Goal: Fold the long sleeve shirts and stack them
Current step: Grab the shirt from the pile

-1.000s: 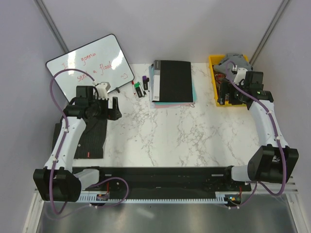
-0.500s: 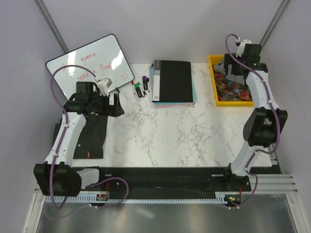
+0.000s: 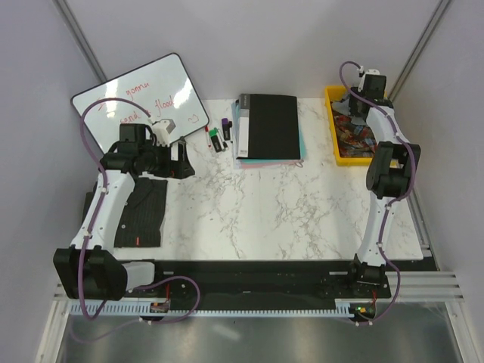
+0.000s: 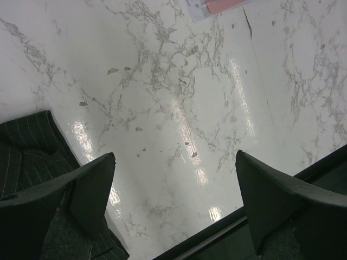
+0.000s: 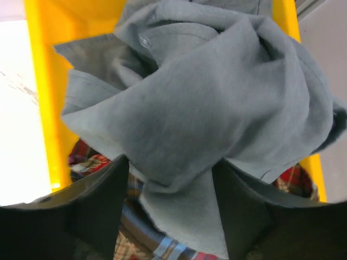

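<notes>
Right gripper (image 5: 171, 173): It is down in the yellow bin (image 3: 333, 140), to the right of the black book (image 3: 268, 125). One finger is on each side of a bunch of grey cloth. I cannot tell if it is pinching yet.
Grey shirt (image 5: 217, 97): It is a crumpled heap in the bin, right of the book. It lies on top of some red checked cloth (image 5: 87, 162).
Left gripper (image 3: 181, 160): It hangs over the bare table, to the left of the book. Its fingers are spread wide and hold nothing.
Striped shirt (image 3: 144, 215): It lies flat, further left of the book and closer to the arm bases. It is just beside the left gripper's finger.
Done: The striped shirt looks folded into a neat flat shape.
Left to do: I think the grey shirt has to come out of the bin, get folded, and go on top of the striped shirt, and then the red checked cloth too. So more than half the job is left.
</notes>
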Controlling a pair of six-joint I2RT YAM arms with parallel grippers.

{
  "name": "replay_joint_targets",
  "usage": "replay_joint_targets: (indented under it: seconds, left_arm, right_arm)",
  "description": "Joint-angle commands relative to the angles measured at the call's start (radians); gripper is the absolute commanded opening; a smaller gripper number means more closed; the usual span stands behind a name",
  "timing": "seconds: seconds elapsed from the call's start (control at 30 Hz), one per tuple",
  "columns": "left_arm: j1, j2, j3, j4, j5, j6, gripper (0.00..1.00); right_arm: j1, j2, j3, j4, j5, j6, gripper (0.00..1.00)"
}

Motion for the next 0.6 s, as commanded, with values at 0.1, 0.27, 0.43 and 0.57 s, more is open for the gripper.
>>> replay_joint_targets:
  seconds: [0.1,0.27,0.43,0.57]
  left_arm:
    - [-0.002,-0.023,0.022,0.015,-0.012,0.036,0.99]
    - [-0.002,-0.05,0.041,0.015,0.035,0.014,0.99]
    - [-0.002,-0.079,0.055,0.02,0.109,-0.007,0.99]
    - [-0.002,-0.104,0.067,0.024,0.123,-0.016,0.99]
  right_arm:
    - [0.001,-0.045,0.116,0.019,0.05,-0.042,0.0]
    - [-0.001,-0.289,0.03,-0.037,-0.154,-0.041,0.0]
    - [0.022,-0.562,0.027,-0.089,-0.45,0.049,0.0]
    - [0.039,-0.68,0.07,-0.102,-0.66,0.198,0.0]
